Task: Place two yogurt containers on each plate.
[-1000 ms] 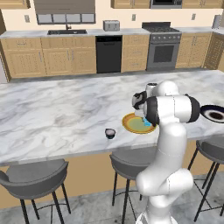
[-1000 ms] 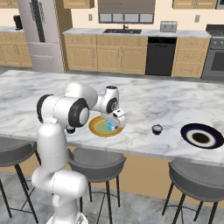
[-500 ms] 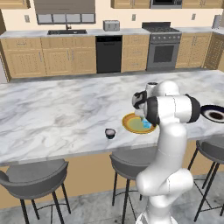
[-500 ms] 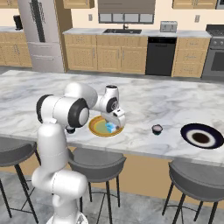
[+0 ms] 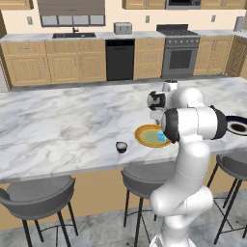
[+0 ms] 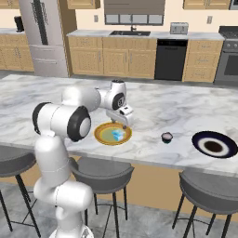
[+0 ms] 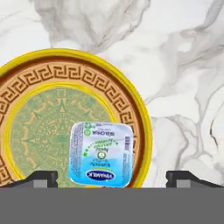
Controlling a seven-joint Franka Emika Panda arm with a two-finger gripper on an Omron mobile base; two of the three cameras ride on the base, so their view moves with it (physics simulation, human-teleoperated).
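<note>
Jaws of the gripper (image 7: 112, 177) stand wide apart, empty, above the light blue tub (image 7: 101, 154) lying on the yellow-rimmed plate (image 7: 135, 109) (its left side cut off). Arm hides part of the dark plate (image 5: 239, 126).

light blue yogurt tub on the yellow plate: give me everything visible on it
The light blue yogurt tub is a boxy container with rounded corners and a pale printed foil-like lid bearing a dark blue oval logo and small text. It sits flat, lid up, on the yellow-rimmed plate, on the greenish centre, reaching onto the brown patterned ring. Nothing else touches it: the gripper hovers above with its jaws spread wide on either side of it, clear of it. In the right base view it is a small blue block on the plate.
</note>
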